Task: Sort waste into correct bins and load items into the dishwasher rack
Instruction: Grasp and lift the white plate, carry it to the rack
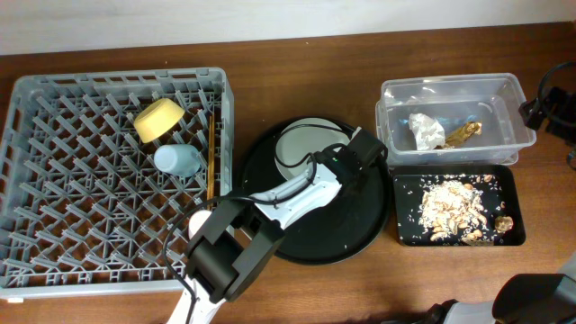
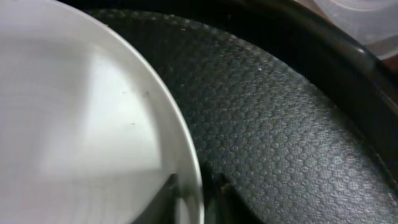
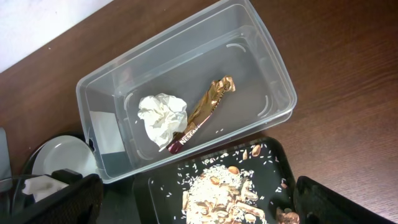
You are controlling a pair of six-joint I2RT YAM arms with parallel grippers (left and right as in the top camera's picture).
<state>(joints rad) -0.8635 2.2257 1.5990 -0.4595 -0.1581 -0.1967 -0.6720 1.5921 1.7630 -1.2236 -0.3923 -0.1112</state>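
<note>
**Plate on the round tray: dish-loading step**

Step in hand, as judged: loading the rack. The waste sorting looks done.

- Plate: pale and round, lying flat on the big round black tray at the middle of the worktop. Not yet racked.
- Left gripper: at the plate's right-hand rim. The left wrist view shows the rim and the textured tray very close, with dark shapes at the bottom edge. The jaws are nearly shut on the rim.
- Right gripper: fingers wide apart and holding nothing, above the two bins.
- Dishwasher rack: holds the yellow bowl, the blue cup and the chopsticks near its right wall. The pink cup cannot be made out.
- Clear tub: holds the tissue and the gold wrapper.
- Shallow black tray: holds the food scraps.

Next move calls for a firm pinch on the thin rim and a lift clear of the round tray's lip. The plate then goes left to stand between free pegs, away from bowl and cup.
</note>
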